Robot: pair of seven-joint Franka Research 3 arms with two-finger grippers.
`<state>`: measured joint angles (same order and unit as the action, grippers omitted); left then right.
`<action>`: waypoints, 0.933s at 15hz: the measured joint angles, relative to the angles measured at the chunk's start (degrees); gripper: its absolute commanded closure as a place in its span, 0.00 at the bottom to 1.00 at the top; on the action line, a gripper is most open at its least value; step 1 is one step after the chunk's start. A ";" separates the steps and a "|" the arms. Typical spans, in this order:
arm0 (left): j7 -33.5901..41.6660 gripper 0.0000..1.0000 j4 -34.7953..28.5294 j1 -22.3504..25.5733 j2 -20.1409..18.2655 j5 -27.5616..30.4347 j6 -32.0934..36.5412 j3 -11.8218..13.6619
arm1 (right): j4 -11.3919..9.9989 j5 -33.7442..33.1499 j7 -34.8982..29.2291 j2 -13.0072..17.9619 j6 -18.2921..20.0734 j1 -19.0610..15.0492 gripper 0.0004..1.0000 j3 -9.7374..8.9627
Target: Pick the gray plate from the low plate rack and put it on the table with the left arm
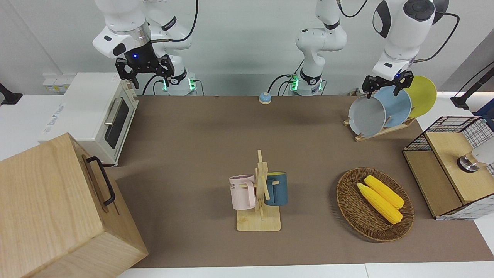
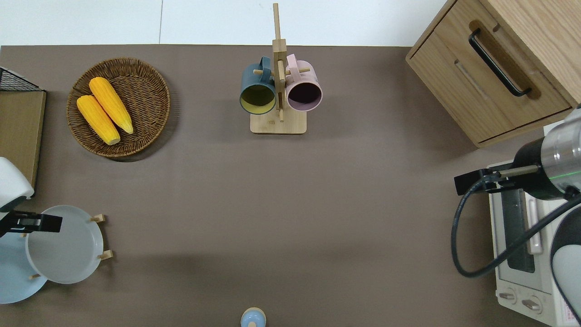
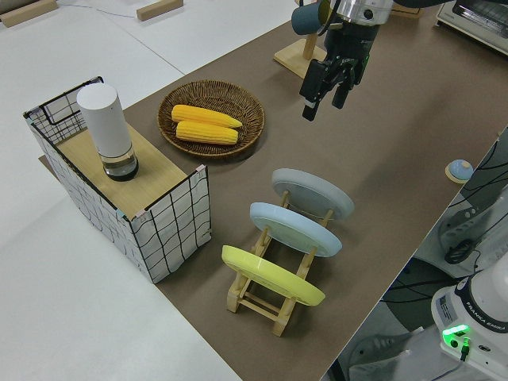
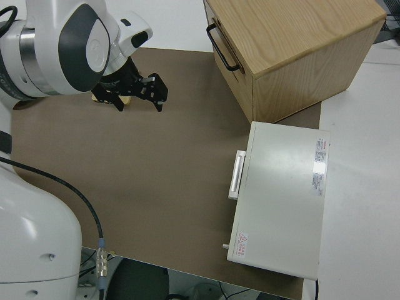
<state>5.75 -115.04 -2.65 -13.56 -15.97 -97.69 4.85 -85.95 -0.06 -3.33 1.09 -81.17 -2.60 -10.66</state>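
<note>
At the right of the front view we see the gray plate, a round smooth disc with a shallow raised rim, standing tilted in the slot of the low plate rack that is farthest from the robots; the rack is made of thin light-wood rails with upright pegs and rests on the brown mat of the table. Next in the rack leans a sky-blue plate and after it a yellow plate, both of the same smooth round shape. The left gripper hangs just over the upper rims of the plates, its black fingers spread apart and holding nothing; in the overhead view it is at the lower left edge, over the rim of the gray plate. The right arm is parked with its gripper open. In the lower right of the front view lies an oval woven wicker basket with two yellow corn cobs, and at the lower centre a wooden mug stand carries a pink mug and a dark blue mug
</note>
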 measured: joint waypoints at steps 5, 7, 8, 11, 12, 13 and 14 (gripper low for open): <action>0.01 0.00 -3.91 0.01 -0.31 -2.79 -3.43 0.04 | 0.00 0.00 0.00 0.00 0.00 0.00 0.01 0.00; 0.01 0.00 -5.69 0.17 -0.73 -3.37 -5.47 0.48 | 0.00 0.00 0.00 0.00 0.00 0.00 0.01 0.00; 0.01 0.00 -6.61 0.25 -0.97 -3.54 -6.57 0.90 | 0.00 0.00 0.00 0.00 0.00 0.00 0.01 0.00; 0.12 0.00 -8.63 0.57 -1.38 -3.76 -8.90 2.04 | 0.00 0.00 0.00 0.00 0.00 0.00 0.01 0.00; 0.18 0.01 -9.20 0.68 -1.45 -4.17 -9.55 2.16 | 0.00 0.00 0.00 0.00 0.00 0.00 0.01 0.00; 0.18 0.00 -9.70 0.70 -1.48 -4.66 -10.10 2.24 | 0.00 0.00 0.00 0.00 0.00 0.00 0.01 0.00; 0.18 0.01 -10.14 0.70 -1.48 -5.02 -10.84 2.30 | 0.00 0.00 0.00 0.00 0.00 0.00 0.01 0.00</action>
<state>5.93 -125.18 -1.95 -15.04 -20.99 -108.52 7.15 -85.95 -0.06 -3.33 1.09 -81.17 -2.60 -10.66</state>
